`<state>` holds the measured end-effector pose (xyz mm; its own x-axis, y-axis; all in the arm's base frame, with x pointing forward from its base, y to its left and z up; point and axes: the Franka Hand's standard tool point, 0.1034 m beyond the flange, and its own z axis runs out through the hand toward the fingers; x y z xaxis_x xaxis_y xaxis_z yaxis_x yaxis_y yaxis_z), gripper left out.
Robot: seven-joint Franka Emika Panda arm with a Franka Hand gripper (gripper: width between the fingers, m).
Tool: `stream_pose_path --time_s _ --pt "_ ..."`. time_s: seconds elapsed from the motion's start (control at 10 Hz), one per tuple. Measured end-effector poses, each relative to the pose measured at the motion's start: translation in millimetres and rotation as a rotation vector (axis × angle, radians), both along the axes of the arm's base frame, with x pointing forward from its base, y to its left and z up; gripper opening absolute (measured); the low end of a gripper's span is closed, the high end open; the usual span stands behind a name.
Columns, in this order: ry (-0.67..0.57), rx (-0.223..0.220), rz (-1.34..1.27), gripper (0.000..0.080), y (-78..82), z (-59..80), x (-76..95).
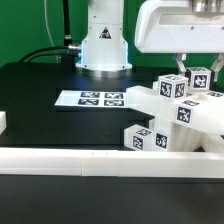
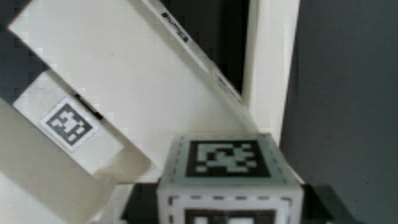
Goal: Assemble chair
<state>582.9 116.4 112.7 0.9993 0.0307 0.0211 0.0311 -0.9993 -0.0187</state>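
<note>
Black table (image 1: 40,100); tagged chair (image 2: 222,165) close-up

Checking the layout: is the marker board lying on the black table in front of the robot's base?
Yes, the marker board lies flat on the black table, just before the base.

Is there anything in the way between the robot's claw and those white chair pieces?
Nothing visible does. The gripper hangs directly over the chair parts, with a tagged block right at its fingertips in the wrist view. Whether it already grips that block cannot be told.
</note>
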Motion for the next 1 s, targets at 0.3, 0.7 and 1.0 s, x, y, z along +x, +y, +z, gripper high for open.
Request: stream_pose_path --time_s 0.3,0.7,1.0 --pt "0.005 0.007 -0.228 0.0281 0.5 0.0 -0.1" --pt "0.010 0.012 -0.485 0.0282 0.9 0.0 -0.2" --pt "0.004 0.044 -0.781 0.0282 0.8 -0.4 -1.5"
